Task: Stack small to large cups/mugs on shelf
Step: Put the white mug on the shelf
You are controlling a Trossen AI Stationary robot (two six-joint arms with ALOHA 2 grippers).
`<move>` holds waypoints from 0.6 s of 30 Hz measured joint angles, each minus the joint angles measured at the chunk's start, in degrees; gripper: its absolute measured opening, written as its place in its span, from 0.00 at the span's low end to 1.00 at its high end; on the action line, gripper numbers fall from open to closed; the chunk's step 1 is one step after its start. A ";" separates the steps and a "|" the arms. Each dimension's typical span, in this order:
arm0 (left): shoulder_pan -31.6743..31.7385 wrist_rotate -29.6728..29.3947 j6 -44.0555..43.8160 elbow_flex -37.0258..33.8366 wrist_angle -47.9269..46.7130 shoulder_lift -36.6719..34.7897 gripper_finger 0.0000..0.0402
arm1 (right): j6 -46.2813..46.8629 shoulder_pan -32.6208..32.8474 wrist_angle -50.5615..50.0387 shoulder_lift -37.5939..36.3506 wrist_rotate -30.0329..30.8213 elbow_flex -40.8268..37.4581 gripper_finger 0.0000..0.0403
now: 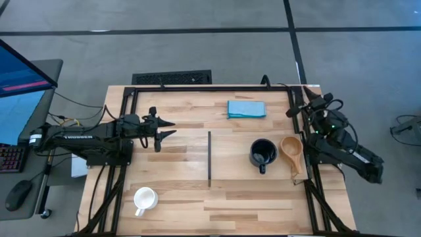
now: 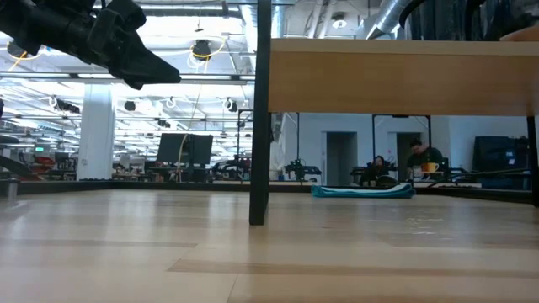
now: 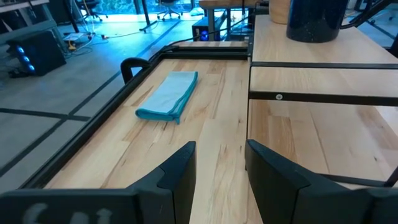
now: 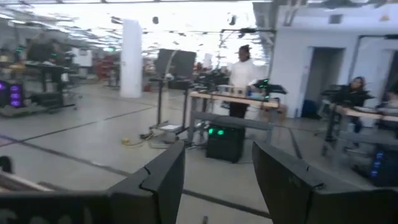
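Observation:
The pale-wood shelf (image 1: pixel 233 172) stands raised over the table's right half, a black strip along its left edge. On it stand a glossy black mug (image 1: pixel 263 153) and, to its right, a tan wooden cup (image 1: pixel 291 150). Both are upright, with handles toward the near edge. A white mug (image 1: pixel 145 199) stands upright on the table at the near left. My left gripper (image 1: pixel 172 129) hovers open above the table, left of the shelf, pointing at it. My right gripper (image 1: pixel 297 109) is open over the table's far right corner, facing out into the room (image 4: pixel 217 162).
A folded blue cloth (image 1: pixel 247 108) lies on the table at the far middle. A black frame rail (image 1: pixel 197 87) runs round the table's edges. In the low view the shelf's black leg (image 2: pixel 261 109) stands mid-table. People are at desks in the room beyond.

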 joint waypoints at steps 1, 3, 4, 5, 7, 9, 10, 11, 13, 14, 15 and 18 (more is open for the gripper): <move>0.00 0.02 0.00 0.00 -0.02 0.00 0.32 | -0.50 -0.82 1.07 0.00 0.01 -0.43 0.52; 0.00 0.02 0.00 0.00 -0.09 0.00 0.32 | -1.13 -2.51 1.60 0.00 0.01 -1.03 0.52; 0.00 0.02 0.00 0.00 -0.09 0.00 0.32 | -1.21 -3.49 1.59 0.02 0.03 -1.13 0.52; 0.00 0.02 -0.02 0.00 -0.11 0.00 0.32 | -1.23 -4.42 1.67 0.00 0.05 -1.23 0.52; -0.02 0.02 -0.31 0.00 -0.30 0.00 0.32 | -1.24 -6.17 1.44 0.00 0.03 -1.30 0.52; 0.00 0.04 -1.27 0.00 -0.41 0.00 0.32 | -1.32 -7.89 1.45 0.00 0.08 -1.32 0.52; 0.00 0.04 -1.84 0.00 -0.46 0.00 0.32 | -1.31 -8.68 1.51 0.00 0.08 -1.32 0.52; 0.00 0.04 -2.39 0.00 -0.51 0.00 0.32 | -1.27 -9.40 1.56 0.00 0.08 -1.32 0.52; 0.00 -0.03 -2.51 0.00 -0.19 0.02 0.32 | -1.25 -10.54 1.54 0.00 0.08 -1.32 0.52; 0.00 -0.07 -2.45 0.00 0.28 0.02 0.32 | -1.25 -10.92 1.54 0.00 0.04 -1.32 0.52; 0.00 -0.05 -2.47 0.04 0.80 0.02 0.32 | -1.21 -11.13 1.54 0.00 0.03 -1.32 0.52; 0.00 2.23 -2.16 1.48 0.28 0.02 0.32 | 0.16 -11.53 1.58 0.00 0.01 -1.32 0.52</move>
